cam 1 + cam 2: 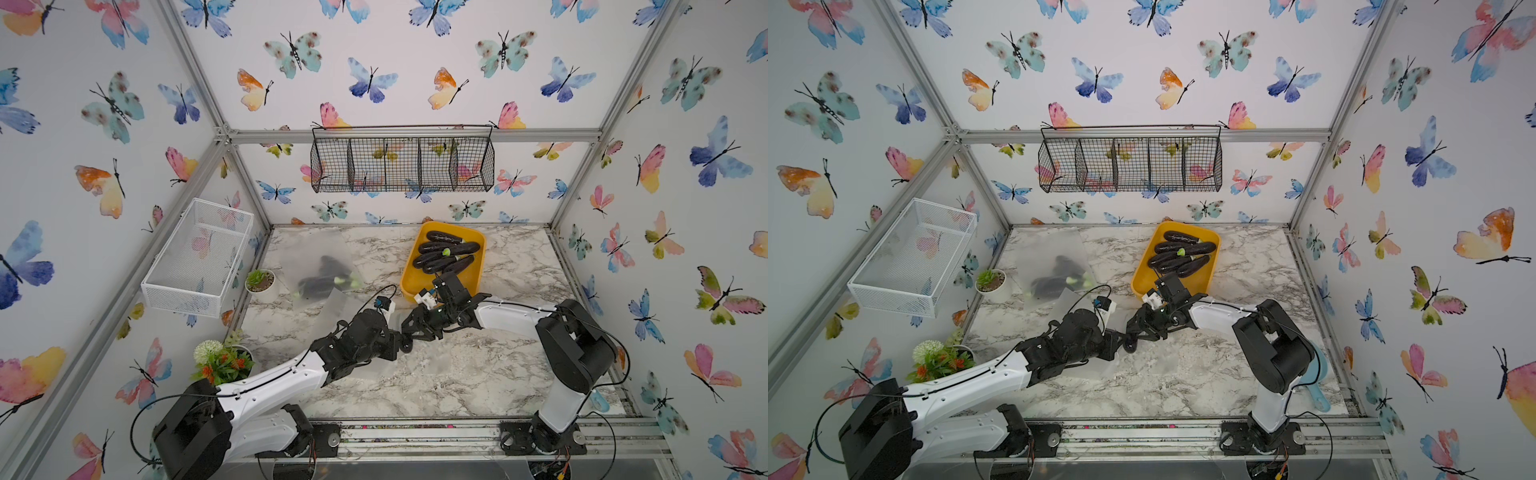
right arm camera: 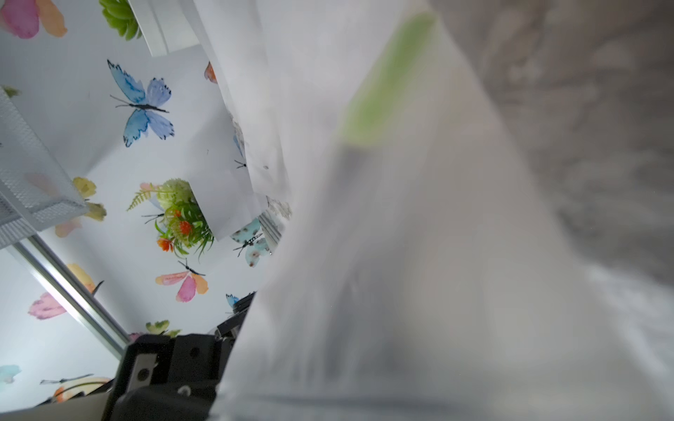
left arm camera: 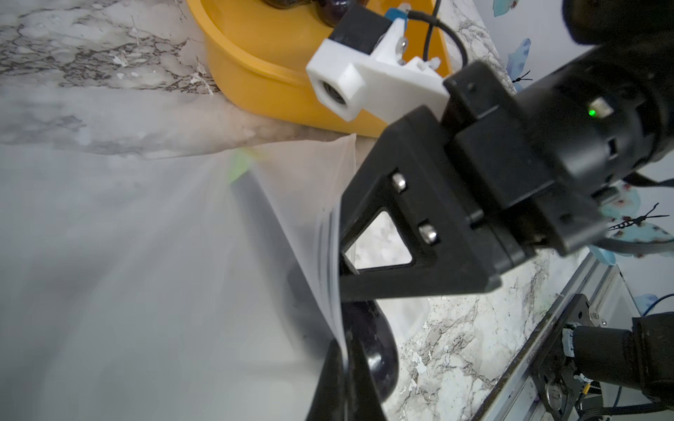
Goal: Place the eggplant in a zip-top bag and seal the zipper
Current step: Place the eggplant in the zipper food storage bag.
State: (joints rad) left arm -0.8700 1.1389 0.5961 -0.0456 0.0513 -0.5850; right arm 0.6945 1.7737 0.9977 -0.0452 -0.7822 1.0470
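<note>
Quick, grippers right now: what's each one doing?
Left gripper: shut, pinching the zip-top bag at its mouth edge.
Right gripper: at the bag's mouth, but open or closed cannot be told.

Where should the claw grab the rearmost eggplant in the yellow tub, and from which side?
Grip the rearmost eggplant at its middle, from above, claw closing across its narrow width: it lies flat and uncovered, and the yellow tub probably blocks side approaches.

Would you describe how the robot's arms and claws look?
The left arm and right arm have white shells, black joints and thin black cables. The left claw and right claw are black, with white wrist camera blocks.
</note>
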